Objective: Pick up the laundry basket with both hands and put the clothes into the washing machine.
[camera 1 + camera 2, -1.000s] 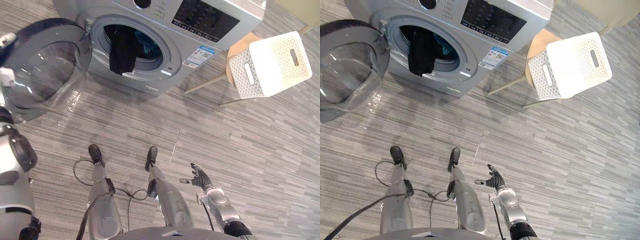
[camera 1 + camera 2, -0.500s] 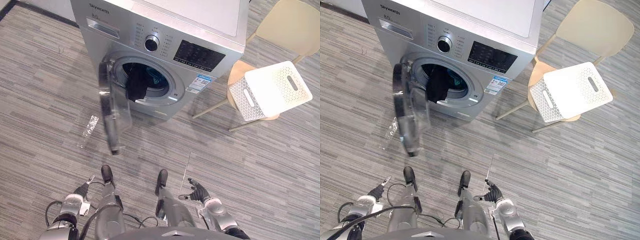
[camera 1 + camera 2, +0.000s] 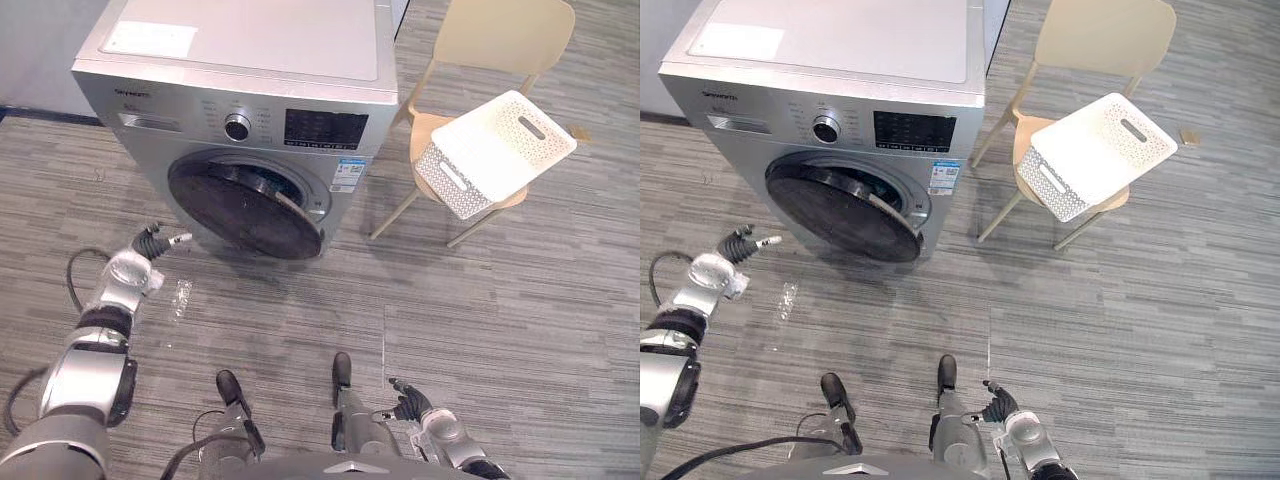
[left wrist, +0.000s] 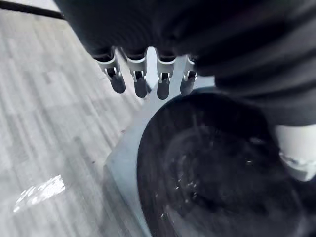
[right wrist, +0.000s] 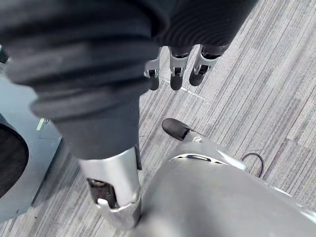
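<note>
Over on the left, the left hand (image 3: 150, 243) is hovering low above the floor (image 3: 520, 300), its silver fingers (image 4: 140, 81) stretching out straight in a row and spread apart, holding nothing. It is sitting near the lower left of the washer door, not touching it. Just below it a small clear scrap (image 3: 181, 297) is glinting on the grey, striped plank flooring.

Moving across, the washing machine (image 3: 250, 60) is standing boxy and silver with a smooth flat top, a round metal knob (image 3: 237, 126) and a dark glossy control panel (image 3: 326, 128) running along its front. Its door (image 3: 245, 212), a big round disc of dark glass, is lying almost flat against the front, with the right edge looking slightly ajar. What lies behind that glass cannot be told.

Down at the bottom, the right hand (image 3: 412, 405) is hanging low over the floor, fingers (image 5: 176, 74) relaxed and apart, empty.

And on the right, a beige chair (image 3: 495, 35) with a smooth moulded back and thin legs is carrying the laundry basket (image 3: 495, 150): white, rectangular, peppered with tiny holes, slot handles cut in its walls. It is resting tilted on the seat, well apart from both hands.
</note>
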You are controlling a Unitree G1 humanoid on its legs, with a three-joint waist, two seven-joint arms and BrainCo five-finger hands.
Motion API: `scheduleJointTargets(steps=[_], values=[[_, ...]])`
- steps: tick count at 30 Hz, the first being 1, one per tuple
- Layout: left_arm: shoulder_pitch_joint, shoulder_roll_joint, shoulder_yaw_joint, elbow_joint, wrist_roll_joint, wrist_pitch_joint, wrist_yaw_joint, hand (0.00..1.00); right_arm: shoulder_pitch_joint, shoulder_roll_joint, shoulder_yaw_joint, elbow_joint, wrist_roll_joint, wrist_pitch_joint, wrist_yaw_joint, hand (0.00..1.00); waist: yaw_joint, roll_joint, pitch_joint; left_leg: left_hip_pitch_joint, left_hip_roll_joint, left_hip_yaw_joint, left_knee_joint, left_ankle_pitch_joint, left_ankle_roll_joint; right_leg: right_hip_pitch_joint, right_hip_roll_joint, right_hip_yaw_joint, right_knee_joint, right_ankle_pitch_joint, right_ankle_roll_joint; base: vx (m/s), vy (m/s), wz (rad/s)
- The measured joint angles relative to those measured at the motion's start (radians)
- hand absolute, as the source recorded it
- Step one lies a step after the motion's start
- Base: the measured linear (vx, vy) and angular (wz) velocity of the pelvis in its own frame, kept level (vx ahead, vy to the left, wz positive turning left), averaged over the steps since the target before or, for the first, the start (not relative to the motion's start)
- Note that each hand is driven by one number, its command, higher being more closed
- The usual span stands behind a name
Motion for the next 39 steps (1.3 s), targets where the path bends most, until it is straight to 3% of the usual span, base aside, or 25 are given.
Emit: scheduleJointTargets(steps=[3,7,12,16,20,23,24,26,27,30,34,36,39], values=[[0.150,-0.013,0.103,-0.247,-0.035,-0.029,0.017,0.00,0.019,-0.001,-0.034,-0.003,0.000,0.001,-0.005,0.00,0.021,0.023,-0.011,-0.020,-0.002,-0.033,0.000,0.001,0.002,0.003,0.003,-0.031,0.000,-0.007,0.005,0.12,-0.048,0.30],[0.379,-0.131,0.230,-0.278,-0.032,-0.013,0.072,0.00,0.020,0.009,-0.034,0.003,0.000,0.000,-0.004,0.00,0.056,0.026,-0.013,0.002,-0.005,-0.066,0.001,0.000,0.001,0.031,0.002,-0.043,0.000,-0.014,0.002,0.10,-0.018,0.08],[0.597,-0.284,0.257,-0.273,-0.016,-0.012,0.092,0.00,0.030,0.009,-0.039,-0.006,-0.001,0.000,-0.006,0.00,0.077,0.026,-0.014,0.023,-0.002,-0.106,0.001,-0.013,-0.009,0.071,0.004,-0.064,0.000,-0.040,0.002,0.01,-0.003,0.16],[0.679,-0.339,0.256,-0.273,-0.016,-0.014,0.093,0.00,0.019,0.008,-0.036,-0.055,0.000,0.000,-0.010,0.00,0.099,0.030,-0.017,0.025,-0.003,-0.107,0.000,-0.019,-0.017,0.072,0.001,-0.066,0.000,-0.045,0.005,-0.06,0.011,0.01],[0.685,-0.400,0.230,-0.279,-0.028,-0.031,0.108,0.00,-0.091,-0.004,-0.046,-0.072,0.033,0.003,-0.032,0.00,0.104,0.041,-0.019,-0.061,-0.014,-0.175,-0.006,-0.009,-0.016,0.029,-0.013,-0.122,0.000,-0.044,0.009,-0.08,0.024,0.36],[0.683,-0.430,0.168,-0.323,-0.049,-0.045,0.114,0.00,-0.335,-0.026,-0.065,0.007,0.106,0.003,-0.096,0.00,0.116,0.056,0.017,-0.118,-0.022,-0.218,-0.006,0.033,-0.012,-0.003,-0.020,-0.148,0.000,-0.009,0.009,-0.10,0.028,0.35],[0.682,-0.442,0.127,-0.349,-0.071,-0.058,0.120,0.00,-0.511,-0.050,-0.059,0.072,0.152,0.003,-0.139,0.00,0.144,0.065,0.058,-0.123,-0.024,-0.223,-0.006,0.043,-0.006,-0.005,-0.022,-0.149,0.000,0.002,0.008,-0.11,0.036,0.19],[0.673,-0.450,0.098,-0.360,-0.088,-0.067,0.131,0.00,-0.688,-0.087,-0.019,0.133,0.218,-0.009,-0.160,0.00,0.175,0.073,0.098,-0.129,-0.026,-0.223,-0.006,0.050,-0.006,-0.012,-0.024,-0.148,0.000,0.012,0.005,-0.12,0.019,0.02],[0.672,-0.449,0.086,-0.359,-0.102,-0.069,0.132,0.00,-0.803,-0.111,-0.002,0.214,0.295,0.022,-0.196,0.00,0.192,0.074,0.106,-0.148,-0.025,-0.226,-0.006,0.055,-0.006,-0.030,-0.022,-0.148,0.000,0.018,0.002,-0.11,-0.007,0.05],[0.654,-0.446,0.047,-0.334,-0.117,-0.069,0.129,0.00,-0.892,-0.182,0.089,0.258,0.493,0.024,-0.171,0.00,0.209,0.075,0.143,-0.168,-0.023,-0.243,-0.006,0.067,0.001,-0.039,-0.018,-0.162,0.000,0.023,-0.001,-0.06,-0.012,0.07],[0.619,-0.449,-0.017,-0.261,-0.117,-0.069,0.108,0.00,-0.972,-0.188,0.140,0.304,0.738,0.059,-0.171,0.00,0.213,0.073,0.153,-0.171,-0.005,-0.243,-0.006,0.070,-0.001,-0.046,-0.001,-0.160,0.000,0.027,-0.002,-0.02,-0.034,-0.07],[0.610,-0.449,-0.022,-0.251,-0.117,-0.069,0.109,0.00,-0.985,-0.178,0.143,0.307,0.832,0.065,-0.171,0.00,0.215,0.074,0.153,-0.171,0.008,-0.245,-0.006,0.073,-0.005,-0.047,0.014,-0.167,0.000,0.026,-0.009,0.01,-0.069,-0.09],[0.584,-0.448,-0.023,-0.233,-0.117,-0.069,0.111,0.00,-1.059,-0.164,0.140,0.369,0.887,0.069,-0.175,0.00,0.220,0.079,0.172,-0.172,0.035,-0.250,-0.006,0.080,-0.019,-0.047,0.042,-0.172,0.000,0.022,-0.025,0.00,-0.089,-0.09]])
